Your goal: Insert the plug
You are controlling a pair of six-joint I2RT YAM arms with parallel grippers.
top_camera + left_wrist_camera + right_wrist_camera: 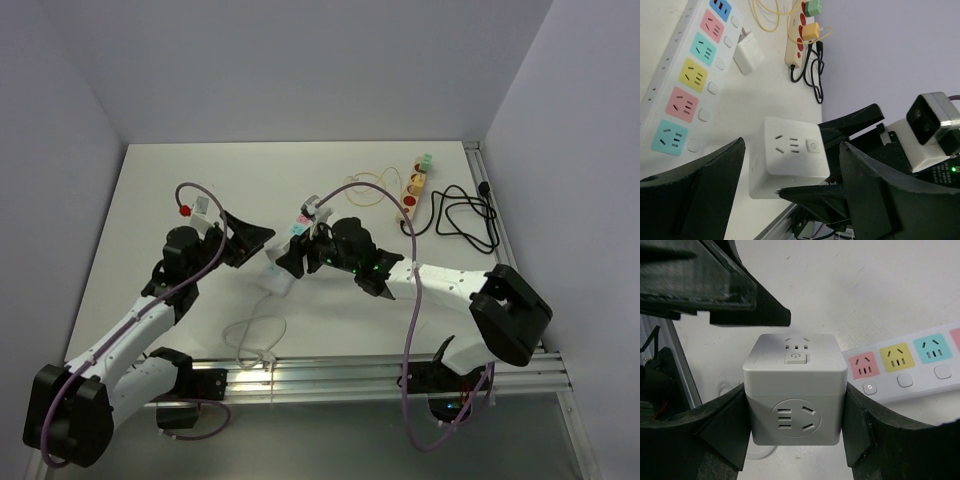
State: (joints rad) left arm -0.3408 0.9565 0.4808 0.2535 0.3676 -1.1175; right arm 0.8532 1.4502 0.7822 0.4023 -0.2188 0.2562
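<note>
1. Right gripper (795, 426): the jaws are clenched on the white cube socket (795, 382), one black finger flat against each side face. The face with the push button is turned up, and a round outlet face points toward the wrist camera.
2. Left gripper (250, 240): the jaws are released and spread wide. They point at the cube socket from the left and sit close to it, with no contact visible.
3. The cube socket sits over the middle of the surface (190, 180), somewhat nearer its near edge.
4. A long white power strip (695, 77) with coloured outlets in blue, pink, teal and yellow lies flat beneath the cube socket, running toward the far edge.
5. The white plug (747, 54) lies on the surface just beside the switch side of the power strip. It is apart from both grippers and is not inserted.
6. A beige strip (791, 52) lies near the far right corner and carries a yellow plug (811, 31) and a green plug (814, 7).
7. A black cable (465, 215) is coiled by the right edge.
8. A white cable (255, 340) loops toward the near edge.
</note>
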